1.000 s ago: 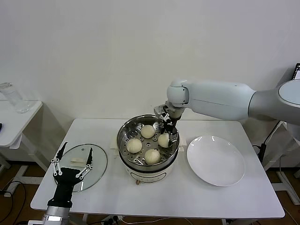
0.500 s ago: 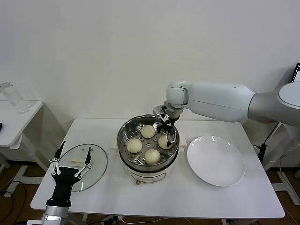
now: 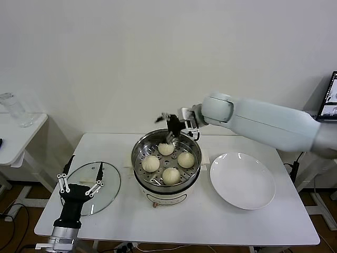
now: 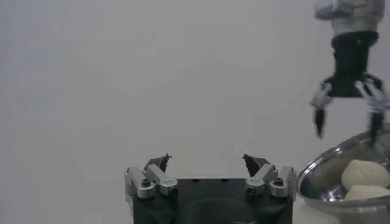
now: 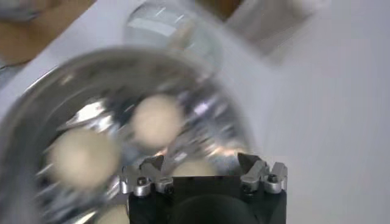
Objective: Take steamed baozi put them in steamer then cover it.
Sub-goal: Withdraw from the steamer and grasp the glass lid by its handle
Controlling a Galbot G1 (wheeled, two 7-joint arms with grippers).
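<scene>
Several cream-white steamed baozi lie on the perforated tray inside the shiny steel steamer at the table's middle. My right gripper hangs open and empty above the steamer's back rim. The right wrist view looks down past that gripper at blurred baozi in the steamer. My left gripper stands open and empty over the clear glass lid at the front left. In the left wrist view, the left gripper has nothing between its fingers, and the right gripper hovers over the steamer.
A flat white plate lies bare to the right of the steamer. A small side table with a glass jar stands at the far left. A white wall is close behind the table.
My right gripper opened, left a baozi in the steamer, then rose and swung toward the pot's back rim. The left arm hardly moved.
</scene>
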